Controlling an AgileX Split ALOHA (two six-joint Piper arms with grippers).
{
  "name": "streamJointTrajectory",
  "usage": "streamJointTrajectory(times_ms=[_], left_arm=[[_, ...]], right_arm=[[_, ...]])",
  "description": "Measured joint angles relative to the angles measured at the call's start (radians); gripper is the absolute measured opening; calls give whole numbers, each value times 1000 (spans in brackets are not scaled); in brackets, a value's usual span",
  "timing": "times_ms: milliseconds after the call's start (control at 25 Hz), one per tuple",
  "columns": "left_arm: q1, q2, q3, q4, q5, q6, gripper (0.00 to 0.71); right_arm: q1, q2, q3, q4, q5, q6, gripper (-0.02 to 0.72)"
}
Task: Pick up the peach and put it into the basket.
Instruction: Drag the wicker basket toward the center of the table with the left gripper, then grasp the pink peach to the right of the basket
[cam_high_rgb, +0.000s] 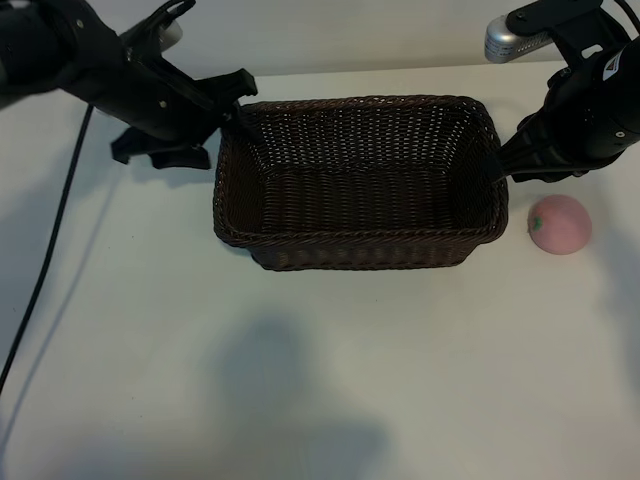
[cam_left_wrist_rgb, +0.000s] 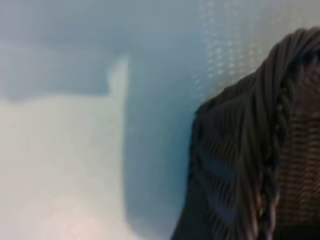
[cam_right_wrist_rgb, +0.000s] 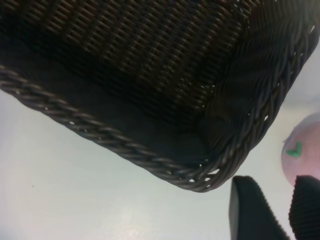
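Nothing is done yet: the peach (cam_high_rgb: 560, 224) lies on the surface beside the empty basket (cam_high_rgb: 357, 246), right gripper (cam_right_wrist_rgb: 287, 210) jaws near it grasping nothing, left jaws open.

Just a plain white table (cam_high_rgb: 300, 380), matte, with soft grey shadows across its near part and a black cable (cam_high_rgb: 50, 250) trailing along its left side.

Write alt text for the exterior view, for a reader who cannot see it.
A dark wicker basket sits empty on a white table, with a pink peach beside its right end. The left gripper is at the basket's left rim; the right gripper is at its right rim, near the peach.
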Motion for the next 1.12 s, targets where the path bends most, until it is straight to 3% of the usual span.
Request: streamJointTrajectory(times_ms=[440, 520, 680, 840, 1120], left_arm=[[0, -12, -331, 290, 440, 12, 599], [0, -15, -382, 337, 494, 34, 597], [6, -49, -413, 448, 497, 47, 596], [73, -111, -413, 458, 497, 78, 596], [256, -243, -413, 424, 497, 179, 596]], right_arm=[[0, 0, 0, 0, 0, 0, 255], [0, 0, 0, 0, 0, 0, 255], [0, 0, 0, 0, 1, 0, 255], [0, 0, 0, 0, 4, 0, 255], [0, 0, 0, 0, 9, 0, 255]])
